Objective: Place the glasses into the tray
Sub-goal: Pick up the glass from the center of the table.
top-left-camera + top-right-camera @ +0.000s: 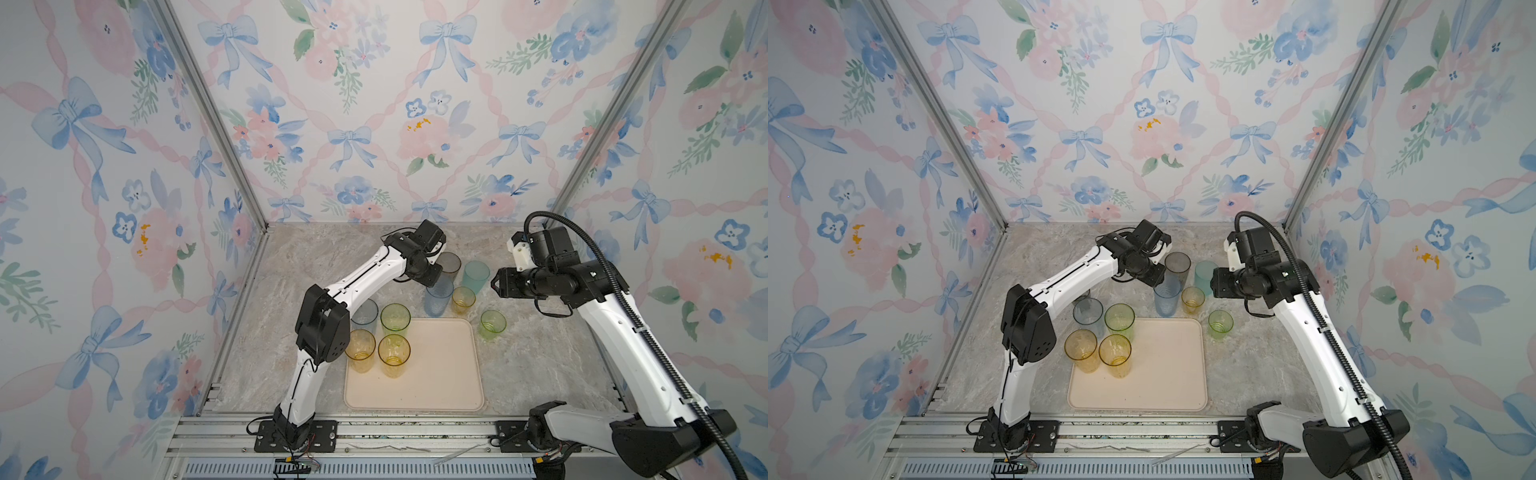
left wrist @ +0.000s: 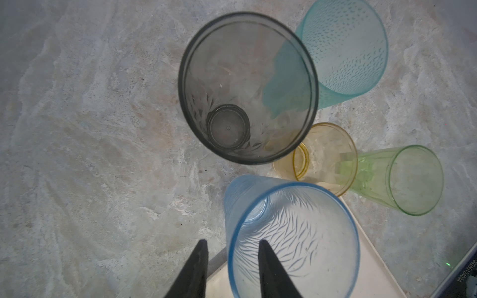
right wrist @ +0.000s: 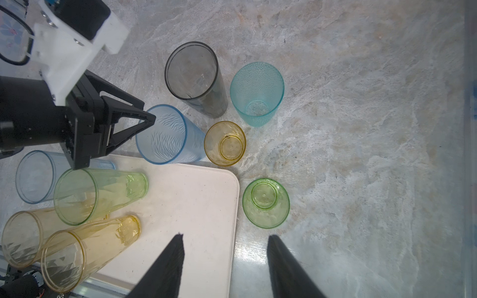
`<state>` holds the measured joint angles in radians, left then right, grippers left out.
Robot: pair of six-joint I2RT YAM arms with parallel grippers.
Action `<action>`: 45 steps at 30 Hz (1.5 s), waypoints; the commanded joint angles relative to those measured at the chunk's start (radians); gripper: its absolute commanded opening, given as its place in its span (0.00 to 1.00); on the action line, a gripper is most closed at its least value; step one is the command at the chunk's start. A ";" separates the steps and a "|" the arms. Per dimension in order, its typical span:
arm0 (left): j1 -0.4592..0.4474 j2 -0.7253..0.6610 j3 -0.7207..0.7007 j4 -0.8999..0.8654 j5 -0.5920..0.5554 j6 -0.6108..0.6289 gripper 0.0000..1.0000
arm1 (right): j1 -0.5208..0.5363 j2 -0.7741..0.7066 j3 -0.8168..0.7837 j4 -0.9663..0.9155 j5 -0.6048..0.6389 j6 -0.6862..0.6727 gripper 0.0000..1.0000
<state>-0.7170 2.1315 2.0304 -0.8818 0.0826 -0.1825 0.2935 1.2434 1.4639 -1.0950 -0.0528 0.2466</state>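
Holds the left gripper (image 2: 232, 242) over the blue tumbler (image 2: 309, 232), which stands just behind the tray's far edge: jaws spread, one finger inside the rim and one outside, the wall between them not pinched. Hangs the right gripper (image 3: 224, 237) in the air toward the right edge of the worktop (image 1: 540, 365), jaws spread with nothing between them. Has the tray (image 1: 436, 374) flat by the front edge, about midway along it. Shows a tall yellow tumbler (image 1: 394, 353) and a tall green tumbler (image 1: 395, 318) upright in the tray's far left part. Shows a tall amber tumbler (image 1: 360, 351) at its left rim, in or out hard to tell. Shows on the bare worktop behind the tray a grey tumbler (image 1: 449, 264), a teal tumbler (image 1: 476, 276) and a short amber tumbler (image 1: 463, 300). Shows a short green tumbler (image 1: 493, 325) beside the far right corner and a pale blue tumbler (image 1: 365, 311) off the far left corner.
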 commanded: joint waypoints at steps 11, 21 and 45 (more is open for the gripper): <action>-0.010 0.097 0.125 -0.110 -0.030 0.029 0.30 | -0.058 -0.042 -0.040 0.004 -0.037 -0.026 0.55; -0.012 0.102 0.132 -0.127 -0.056 0.037 0.25 | -0.079 -0.045 -0.051 0.013 -0.059 -0.032 0.55; -0.011 0.074 0.204 -0.165 -0.107 0.090 0.02 | -0.083 -0.049 -0.074 0.030 -0.090 -0.016 0.55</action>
<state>-0.7208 2.2356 2.1937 -1.0218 0.0067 -0.1226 0.2222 1.2095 1.4033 -1.0794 -0.1242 0.2241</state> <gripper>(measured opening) 0.069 0.551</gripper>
